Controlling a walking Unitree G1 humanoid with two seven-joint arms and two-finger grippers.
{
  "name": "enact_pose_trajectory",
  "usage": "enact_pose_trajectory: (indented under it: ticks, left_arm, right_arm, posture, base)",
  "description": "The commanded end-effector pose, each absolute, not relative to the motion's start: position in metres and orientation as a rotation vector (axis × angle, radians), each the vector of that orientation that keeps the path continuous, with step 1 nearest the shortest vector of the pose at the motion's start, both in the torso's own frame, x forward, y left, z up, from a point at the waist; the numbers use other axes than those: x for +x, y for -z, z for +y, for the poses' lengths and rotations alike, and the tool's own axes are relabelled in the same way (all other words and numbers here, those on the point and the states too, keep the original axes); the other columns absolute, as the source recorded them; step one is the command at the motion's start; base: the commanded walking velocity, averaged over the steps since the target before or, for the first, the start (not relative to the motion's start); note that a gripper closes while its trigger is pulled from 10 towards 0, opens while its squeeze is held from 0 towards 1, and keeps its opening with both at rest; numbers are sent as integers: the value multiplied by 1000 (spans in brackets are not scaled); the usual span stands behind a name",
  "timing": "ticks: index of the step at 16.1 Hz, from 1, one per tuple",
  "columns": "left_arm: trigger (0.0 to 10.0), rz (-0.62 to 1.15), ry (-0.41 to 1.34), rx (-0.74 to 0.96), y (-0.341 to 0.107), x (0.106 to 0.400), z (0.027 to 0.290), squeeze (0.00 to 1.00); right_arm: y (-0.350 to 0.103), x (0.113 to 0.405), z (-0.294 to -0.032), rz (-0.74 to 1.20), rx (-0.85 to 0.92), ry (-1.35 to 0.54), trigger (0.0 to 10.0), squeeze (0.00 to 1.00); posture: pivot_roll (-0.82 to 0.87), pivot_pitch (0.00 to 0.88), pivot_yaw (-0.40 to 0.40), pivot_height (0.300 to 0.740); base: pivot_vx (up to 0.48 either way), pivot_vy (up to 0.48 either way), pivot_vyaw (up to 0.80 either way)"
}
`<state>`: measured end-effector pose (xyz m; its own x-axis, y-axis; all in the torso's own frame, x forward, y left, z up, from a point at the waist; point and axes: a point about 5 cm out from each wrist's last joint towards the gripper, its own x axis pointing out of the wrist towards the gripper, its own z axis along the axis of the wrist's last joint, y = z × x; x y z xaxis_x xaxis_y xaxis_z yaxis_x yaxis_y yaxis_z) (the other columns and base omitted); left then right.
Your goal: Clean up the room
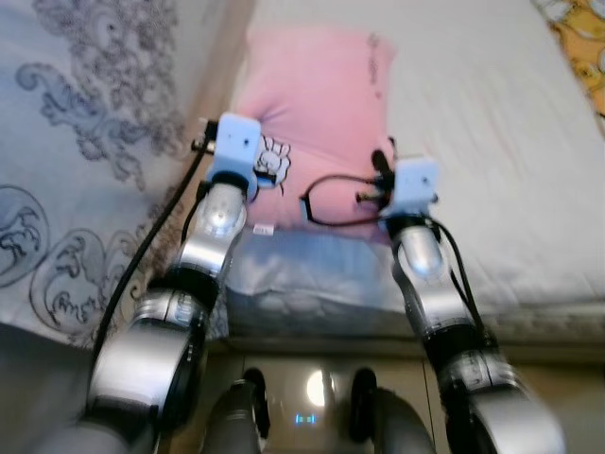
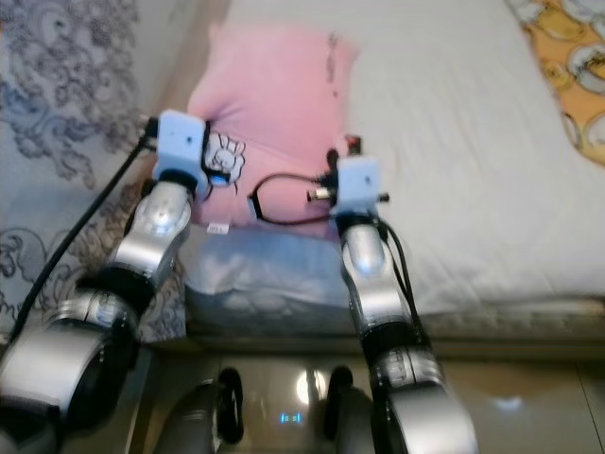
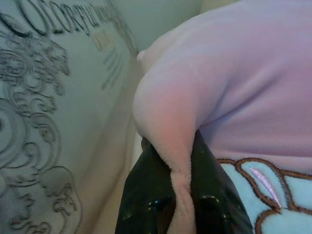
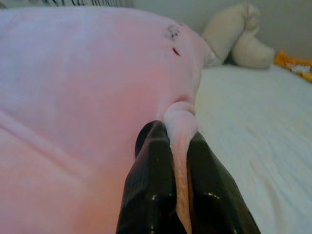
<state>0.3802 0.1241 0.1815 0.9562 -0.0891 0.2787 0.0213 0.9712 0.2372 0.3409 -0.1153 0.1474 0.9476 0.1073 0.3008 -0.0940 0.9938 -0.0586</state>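
Note:
A pink pillow (image 1: 317,104) with a white cartoon patch lies on the bed near its front edge. My left gripper (image 3: 181,195) is shut on the pillow's near left edge, a fold of pink fabric (image 3: 168,122) pinched between the black fingers (image 3: 146,195). My right gripper (image 4: 179,161) is shut on the pillow's near right edge, with a pink ridge squeezed between its fingers (image 4: 151,180). In the eye views both wrists (image 1: 236,147) (image 1: 414,184) sit at the pillow's near corners.
The white sheet (image 1: 492,142) covers the bed to the right. A grey patterned quilt (image 1: 85,142) lies on the left. An orange printed cloth (image 2: 567,66) sits at the far right. A cream plush toy (image 4: 241,36) rests further along the bed. The tiled floor (image 1: 312,388) is below.

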Motion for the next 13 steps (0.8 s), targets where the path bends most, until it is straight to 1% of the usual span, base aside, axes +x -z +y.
enact_pose_trajectory:
  ticks: [1,2,4,6,9,11,12,13]
  left_arm:
    - [10000,-347,-3,172,-193,370,139,0]
    - [10000,-343,39,157,-186,360,129,0]
    - [10000,-322,78,114,-176,350,119,0]
    - [10000,-299,83,81,-169,343,118,0]
    - [10000,-268,95,103,-168,339,121,0]
    - [10000,-257,109,141,-165,343,119,0]
    - [10000,-237,112,137,-162,345,120,0]
    - [10000,-212,114,125,-158,345,119,0]
  right_arm:
    - [-147,327,-142,-318,-45,-14,10000,0]
    - [-145,318,-145,-323,-56,-6,10000,0]
    - [-135,309,-153,-295,-50,30,10000,0]
    - [-126,301,-157,-255,-47,53,10000,0]
    - [-125,296,-154,-223,-50,46,10000,0]
    - [-125,298,-149,-217,-55,27,10000,0]
    - [-124,300,-147,-202,-51,17,10000,0]
    - [-123,302,-145,-187,-52,7,10000,0]
  posture:
    - [-18,72,21,740]
    - [-17,29,25,740]
    - [-31,0,38,740]
    - [-38,0,52,740]
    - [-47,0,53,740]
    - [-51,0,56,740]
    - [-55,0,53,740]
    - [-52,0,50,740]
  base:
    - [0,0,0]
    - [0,0,0]
    - [0,0,0]
    - [0,0,0]
    - [0,0,0]
    - [0,-480,0]
    - [0,0,0]
    - [0,0,-613]
